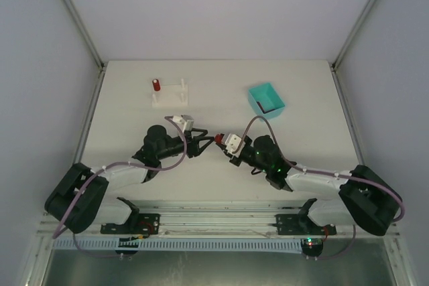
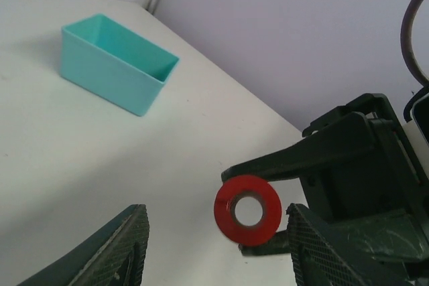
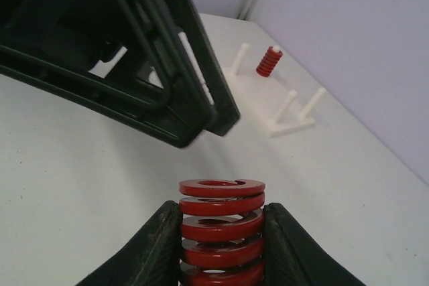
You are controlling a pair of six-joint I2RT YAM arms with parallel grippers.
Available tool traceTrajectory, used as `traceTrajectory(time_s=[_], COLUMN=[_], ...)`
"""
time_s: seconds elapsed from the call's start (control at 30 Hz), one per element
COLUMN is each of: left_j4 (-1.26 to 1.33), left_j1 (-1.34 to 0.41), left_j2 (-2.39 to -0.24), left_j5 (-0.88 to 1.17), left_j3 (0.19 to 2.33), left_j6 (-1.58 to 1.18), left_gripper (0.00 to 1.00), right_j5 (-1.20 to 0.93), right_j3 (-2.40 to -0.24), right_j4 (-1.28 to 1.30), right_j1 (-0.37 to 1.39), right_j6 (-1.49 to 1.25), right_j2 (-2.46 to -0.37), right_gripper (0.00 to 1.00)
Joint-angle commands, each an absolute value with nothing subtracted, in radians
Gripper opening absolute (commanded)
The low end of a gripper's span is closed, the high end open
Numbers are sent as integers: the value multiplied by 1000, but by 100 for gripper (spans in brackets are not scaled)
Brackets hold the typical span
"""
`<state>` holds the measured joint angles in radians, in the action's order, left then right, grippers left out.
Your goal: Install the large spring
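The large red spring (image 3: 221, 226) stands between the fingers of my right gripper (image 3: 221, 216), which is shut on it. In the left wrist view the spring (image 2: 248, 209) shows end-on, pinched above and below by the right gripper's dark fingers (image 2: 295, 159). My left gripper (image 2: 221, 252) is open, its jaws wide apart on either side of the spring and not touching it. In the top view the two grippers meet tip to tip at mid-table, left (image 1: 203, 140) and right (image 1: 218, 141). The white peg stand (image 3: 275, 98) lies beyond, with a small red spring (image 3: 268, 63) on one peg.
A teal bin (image 1: 267, 98) stands at the back right and also shows in the left wrist view (image 2: 114, 65). The peg stand (image 1: 171, 95) is at the back left, with bare pegs beside the small red spring (image 1: 155, 85). Grey walls enclose the table.
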<state>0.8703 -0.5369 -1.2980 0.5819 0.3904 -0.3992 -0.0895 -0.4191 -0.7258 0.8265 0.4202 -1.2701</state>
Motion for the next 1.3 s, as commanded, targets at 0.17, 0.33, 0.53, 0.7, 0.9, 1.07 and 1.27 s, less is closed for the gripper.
traceTrajectory(time_s=[0.17,0.33,0.53,0.7,0.9,1.07,1.27], left_j4=[922,912,907,913,910,910,912], left_j1=[-547,-552,-563,-566,-569,-573,-574], left_j2=[-1377,-1403,-1444,-1471,-1484,-1485,-1478], left_j5=[719,734,762,789,796,804,806], left_j3=[464,482,504,518,526,529,527], left_j6=[-437,-443,-451,-465,-469,-468,-462], left_gripper=[54,53,48,45,45,30,7], right_j5=[-42,-26,-12,4,32,24,13], right_j3=[-431,-434,-439,-437,-434,-435,-451], right_j4=[-801,-802,-811,-821,-838,-837,-801], right_j1=[876,881,889,891,894,896,898], right_j6=[494,504,512,519,528,528,508], right_j2=[-1292,-1296,-1307,-1310,-1316,-1321,-1328], right_gripper=[11,11,11,10,11,11,24])
